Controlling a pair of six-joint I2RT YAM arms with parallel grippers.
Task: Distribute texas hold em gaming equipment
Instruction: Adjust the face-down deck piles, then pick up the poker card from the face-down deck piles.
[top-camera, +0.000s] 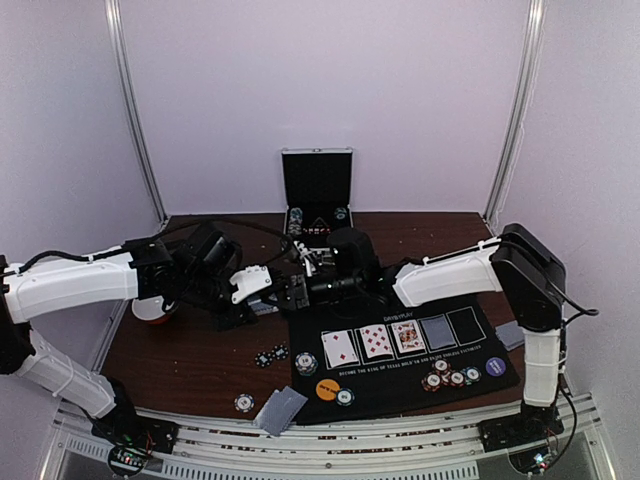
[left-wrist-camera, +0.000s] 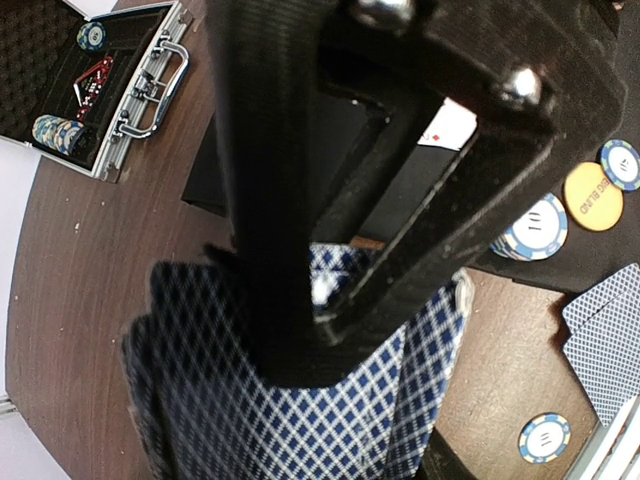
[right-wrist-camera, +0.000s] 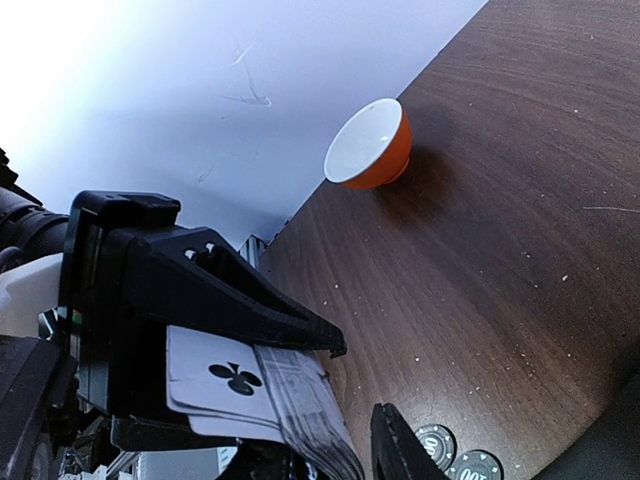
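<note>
Two grippers nose to nose over mid-table, just off the 11 o'clock corner of the black mat. Left gripper: clamped on the deck, narrow gap, filled by the stack. From its own wrist, nothing but blue-diamond backs, long axis seemingly in line with the fingers and running out of shot at 6 o'clock. From the right wrist, the flip side: a club pip on the outermost card, face toward the lens, free end of the stack pointing to 4 o'clock, out of the black jaws. Right gripper: open. Both fingertips in shot, at 6 o'clock, either side of the stack's free end, contact unclear. From above, hardly any deck at all, buried between the two wrists. Only from above: three face-up cards in a row on the mat. Sharper from the left wrist: chips stacked inside the open case at 11 o'clock, orange disc at 3 o'clock. Best from the right wrist: orange bowl, white inside, at 1 o'clock.
</note>
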